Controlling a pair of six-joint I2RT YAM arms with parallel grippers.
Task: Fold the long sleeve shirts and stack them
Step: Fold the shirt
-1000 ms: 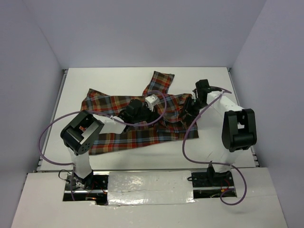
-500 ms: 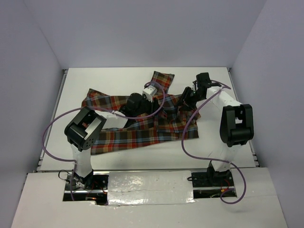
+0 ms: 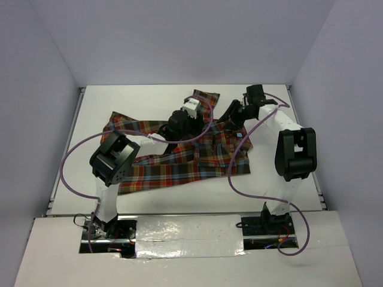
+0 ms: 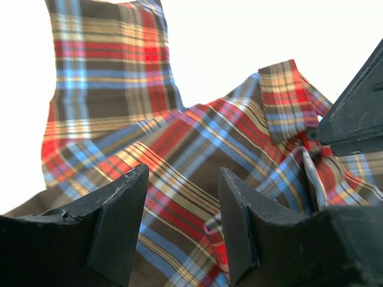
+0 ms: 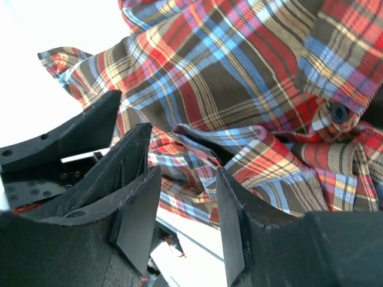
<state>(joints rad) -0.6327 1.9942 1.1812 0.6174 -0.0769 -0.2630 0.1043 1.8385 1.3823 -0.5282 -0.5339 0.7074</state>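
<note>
Plaid shirt [image 3: 179,167] in red-orange, dark brown and light blue checks, with thin cream lines through the pattern, spread over the middle of the white table [image 3: 119,98]. Flattest along the near edge, a broad band running left to right; rumpled and bunched toward the far right, under both arms. One sleeve [image 3: 204,98] sticking out toward the far side, lying flat and straight-edged on the bare white surface, seen from the left wrist as a tall upright panel of checks. Between sleeve and body, cloth rising in diagonal folds. Left gripper [image 4: 182,173] poised low over the shirt near the base of that sleeve, jaws parted, nothing between them, only fabric showing through the gap. Right gripper [image 5: 185,167] just beside it, on the shirt's far right part, jaws likewise apart; a raised, crumpled fold showing in the gap, no sign of it pinched against either finger. Close to that fold, a dark button [image 5: 339,112] on a puckered strip of cloth. Black body of the right gripper at the right edge of the left wrist view, the two grippers close together above the same bunched area.
</note>
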